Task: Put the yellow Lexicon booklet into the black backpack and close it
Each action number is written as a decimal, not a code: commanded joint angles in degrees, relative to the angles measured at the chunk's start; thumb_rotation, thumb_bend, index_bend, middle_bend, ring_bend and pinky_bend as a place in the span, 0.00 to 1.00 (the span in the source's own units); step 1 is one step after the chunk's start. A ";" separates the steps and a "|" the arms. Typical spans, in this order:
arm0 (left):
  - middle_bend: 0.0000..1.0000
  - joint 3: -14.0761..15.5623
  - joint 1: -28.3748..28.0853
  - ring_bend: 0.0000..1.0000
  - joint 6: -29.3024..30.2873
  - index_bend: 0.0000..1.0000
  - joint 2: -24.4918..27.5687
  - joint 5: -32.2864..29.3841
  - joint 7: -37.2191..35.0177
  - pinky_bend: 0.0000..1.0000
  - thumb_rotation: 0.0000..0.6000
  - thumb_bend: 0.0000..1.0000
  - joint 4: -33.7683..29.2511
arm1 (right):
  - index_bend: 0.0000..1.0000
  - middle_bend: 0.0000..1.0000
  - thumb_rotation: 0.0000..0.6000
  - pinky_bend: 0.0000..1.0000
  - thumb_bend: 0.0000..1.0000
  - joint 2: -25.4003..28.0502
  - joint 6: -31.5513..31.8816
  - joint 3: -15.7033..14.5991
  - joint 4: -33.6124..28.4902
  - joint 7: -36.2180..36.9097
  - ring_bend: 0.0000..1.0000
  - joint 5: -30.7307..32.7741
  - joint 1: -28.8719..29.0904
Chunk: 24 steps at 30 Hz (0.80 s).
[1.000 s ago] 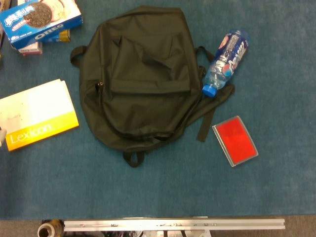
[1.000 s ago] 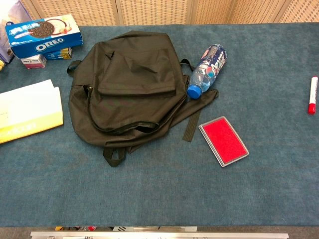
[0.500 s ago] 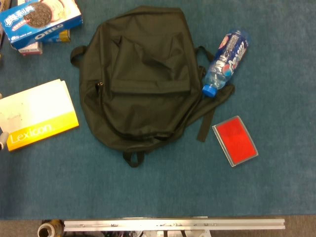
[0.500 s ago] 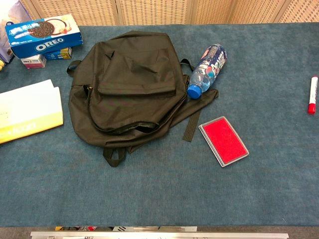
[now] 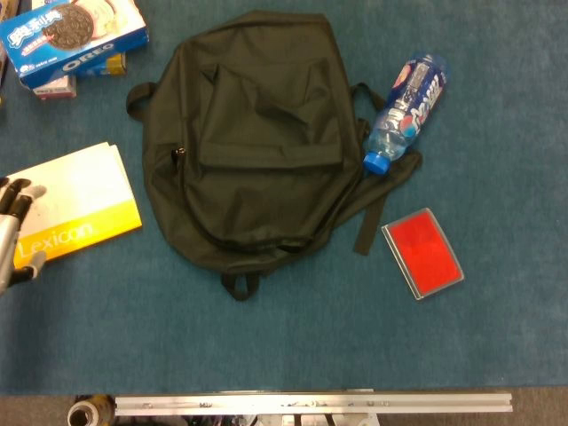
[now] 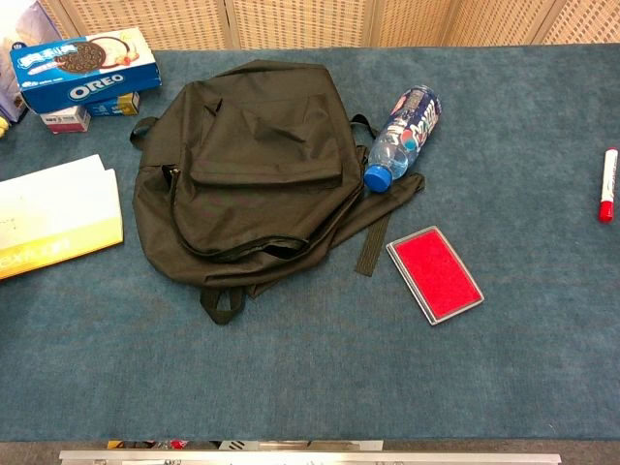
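- Left hand [image 5: 16, 232] enters at the left edge over the near-left corner of the booklet [image 5: 71, 206], fingers spread, gripping nothing.
- One booklet lies flat, just left of one backpack [image 5: 253, 142], a strip of table [image 5: 293, 337] between them.
- Wide bare table lies near.
- One bottle [image 5: 404, 111], one red case [image 5: 422, 253], one Oreo box [image 5: 71, 35], one marker [image 6: 607, 184].
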 commanded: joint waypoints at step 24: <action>0.14 -1.51 -7.57 0.15 -14.21 0.10 -8.60 -17.97 8.69 0.14 1.00 0.21 4.14 | 0.30 0.42 1.00 0.38 0.25 -0.38 0.72 -1.35 2.36 2.79 0.30 0.09 -0.52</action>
